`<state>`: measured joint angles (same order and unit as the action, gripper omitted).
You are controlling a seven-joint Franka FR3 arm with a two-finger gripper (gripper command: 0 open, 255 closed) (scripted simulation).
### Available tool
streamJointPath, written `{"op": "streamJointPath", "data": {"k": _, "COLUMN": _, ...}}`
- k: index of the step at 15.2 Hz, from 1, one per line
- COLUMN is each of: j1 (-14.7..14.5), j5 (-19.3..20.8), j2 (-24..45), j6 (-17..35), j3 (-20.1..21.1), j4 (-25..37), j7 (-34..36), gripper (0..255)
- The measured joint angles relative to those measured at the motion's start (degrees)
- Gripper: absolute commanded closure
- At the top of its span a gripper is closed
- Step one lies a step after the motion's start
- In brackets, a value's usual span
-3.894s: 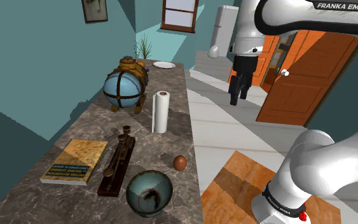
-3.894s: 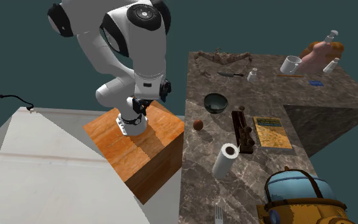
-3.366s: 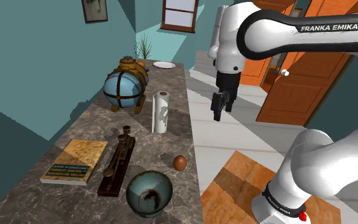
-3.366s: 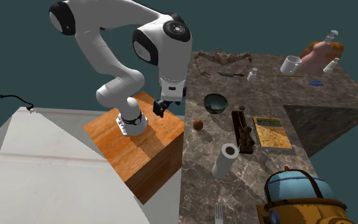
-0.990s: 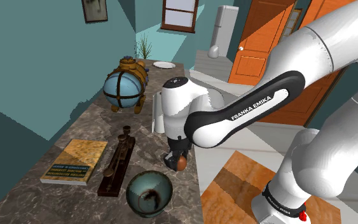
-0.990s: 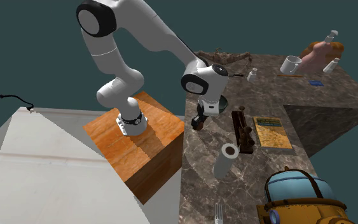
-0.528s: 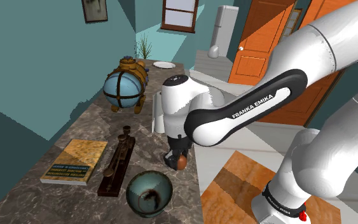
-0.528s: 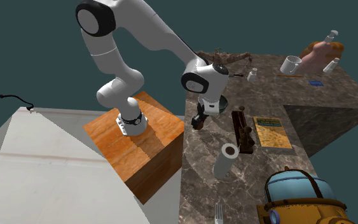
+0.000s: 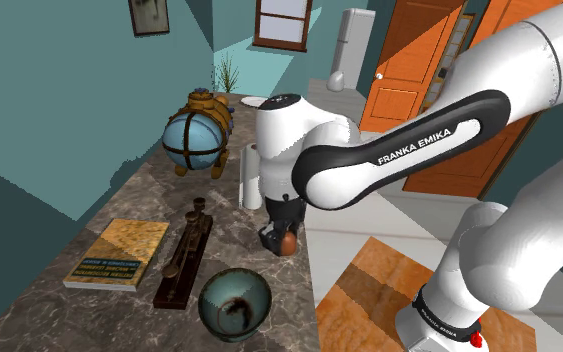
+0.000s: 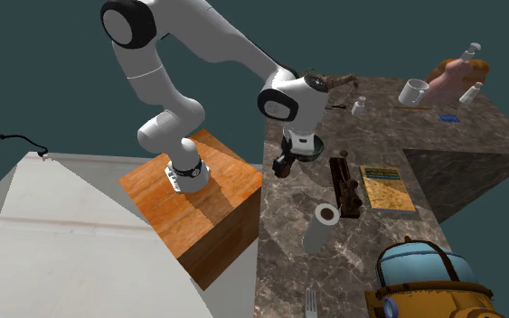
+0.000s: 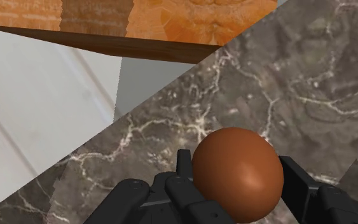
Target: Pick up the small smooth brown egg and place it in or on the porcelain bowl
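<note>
Two fingers (image 11: 296, 180) of the gripper (image 9: 280, 240) clasp the brown egg (image 11: 237, 173) — centred between them.

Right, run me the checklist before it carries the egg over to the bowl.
1. Brown egg clasped between the gripper fingers: ok.
2. Egg clear of the marble countertop: ok, it looks raised in the wrist view.
3. Bowl upright, mouth open: ok.
4. Countertop between egg and bowl free of things: ok.
5. Dark wooden device beside the bowl, off the likely path: ok.
</note>
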<state>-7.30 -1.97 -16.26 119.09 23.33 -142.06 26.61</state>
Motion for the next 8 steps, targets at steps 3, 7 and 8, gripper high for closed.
{"op": "streamJointPath", "data": {"k": 3, "j1": -0.1, "j5": -0.3, "j2": -1.1, "j6": -2.4, "j3": -0.3, "j4": 1.4, "j7": -0.4, "gripper": 255}}
{"op": "streamJointPath", "data": {"k": 7, "j1": -0.2, "j5": -0.6, "j2": -2.8, "j6": -5.9, "j3": -0.8, "j4": 3.3, "j7": -1.1, "gripper": 255}}
{"op": "streamJointPath", "data": {"k": 8, "j1": -0.2, "j5": -0.7, "j2": -3.3, "j6": -6.8, "j3": -1.0, "j4": 3.7, "j7": -1.4, "gripper": 255}}
